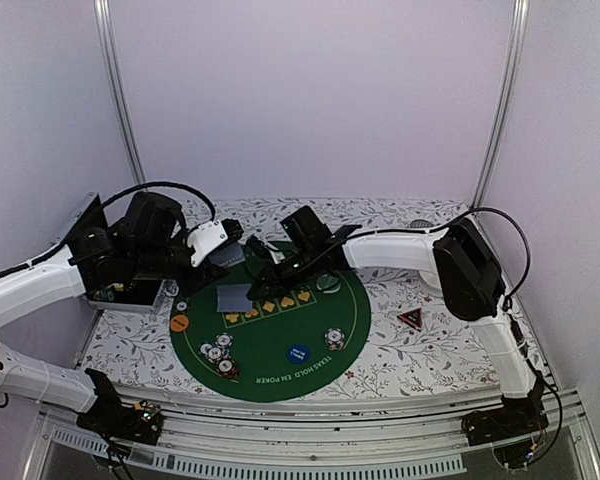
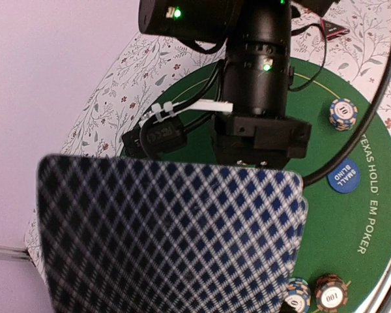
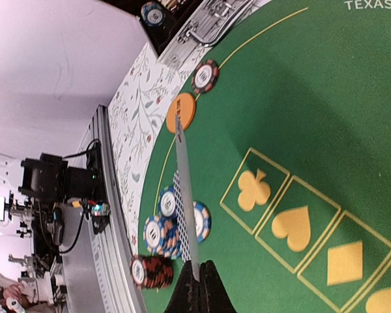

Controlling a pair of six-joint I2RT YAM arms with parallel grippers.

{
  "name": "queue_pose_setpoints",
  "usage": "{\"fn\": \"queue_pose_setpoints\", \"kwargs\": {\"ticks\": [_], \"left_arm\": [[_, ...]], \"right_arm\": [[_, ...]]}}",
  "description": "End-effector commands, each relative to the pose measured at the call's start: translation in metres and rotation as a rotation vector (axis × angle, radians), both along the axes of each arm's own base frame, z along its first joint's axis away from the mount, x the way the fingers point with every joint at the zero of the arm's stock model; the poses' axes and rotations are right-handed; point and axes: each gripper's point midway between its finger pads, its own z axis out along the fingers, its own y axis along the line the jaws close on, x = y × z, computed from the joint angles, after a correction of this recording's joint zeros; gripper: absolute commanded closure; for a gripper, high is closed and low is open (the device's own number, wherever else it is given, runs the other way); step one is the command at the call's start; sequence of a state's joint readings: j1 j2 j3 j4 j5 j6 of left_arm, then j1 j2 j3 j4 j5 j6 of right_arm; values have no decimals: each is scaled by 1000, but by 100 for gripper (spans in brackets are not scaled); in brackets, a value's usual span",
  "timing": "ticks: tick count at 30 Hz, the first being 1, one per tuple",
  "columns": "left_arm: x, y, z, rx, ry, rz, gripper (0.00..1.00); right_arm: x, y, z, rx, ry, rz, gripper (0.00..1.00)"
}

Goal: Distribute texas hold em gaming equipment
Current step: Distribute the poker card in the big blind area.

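The left gripper (image 1: pixel 220 250) holds a pack of playing cards (image 2: pixel 169 238) with blue and white diamond backs. The pack is up in the air, above the round green felt mat (image 1: pixel 270 340). The pack hides the gripper's fingers, so you cannot see how wide they are. The pack keeps them partly open.

The right gripper (image 3: pixel 199 290) is squeezed tight on a single card (image 3: pixel 184 189). Its own camera sees this card from the edge, like a thin line sticking out from the fingertips. In the left wrist camera the black right gripper sits right at the far edge of the pack. The two grippers are very close together over the far side of the mat.

The grey-blue card (image 1: pixel 234 297) in the right gripper is up above the mat. Past the tip of the pinched card lie a round orange button (image 3: pixel 182 111) and one small striped poker chip (image 3: pixel 205 75). Under the pinched card is a pile of blue and white striped chips (image 3: pixel 176 225), with a red and black pile of chips (image 3: pixel 151 270) next to it. A round blue button (image 2: pixel 343 176) that says SMALL BLIND lies on the mat, well away from both grippers. A red and black triangle marker (image 1: pixel 410 319) lies off the mat on the flowery tablecloth (image 1: pixel 420 360), on the right arm's side.
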State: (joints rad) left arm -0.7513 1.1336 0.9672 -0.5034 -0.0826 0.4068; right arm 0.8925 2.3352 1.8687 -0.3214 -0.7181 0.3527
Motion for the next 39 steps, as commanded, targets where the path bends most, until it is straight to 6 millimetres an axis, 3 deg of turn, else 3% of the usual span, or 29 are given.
{"fn": "queue_pose_setpoints", "kwargs": {"ticks": [1, 9, 19, 30, 34, 39], "left_arm": [[5, 11, 10, -6, -23, 41, 59], [6, 15, 10, -4, -24, 49, 59], [7, 17, 9, -5, -25, 52, 59], [6, 15, 10, -14, -24, 42, 59], [6, 16, 10, -12, -26, 44, 59], [6, 15, 10, -10, -26, 42, 59]], "right_arm": [[21, 38, -8, 98, 74, -86, 98], [39, 77, -36, 156, 193, -191, 98], [67, 125, -42, 315, 277, -460, 98], [87, 123, -52, 320, 244, -617, 98], [87, 123, -53, 316, 244, -618, 88], [88, 123, -36, 336, 210, -604, 75]]}}
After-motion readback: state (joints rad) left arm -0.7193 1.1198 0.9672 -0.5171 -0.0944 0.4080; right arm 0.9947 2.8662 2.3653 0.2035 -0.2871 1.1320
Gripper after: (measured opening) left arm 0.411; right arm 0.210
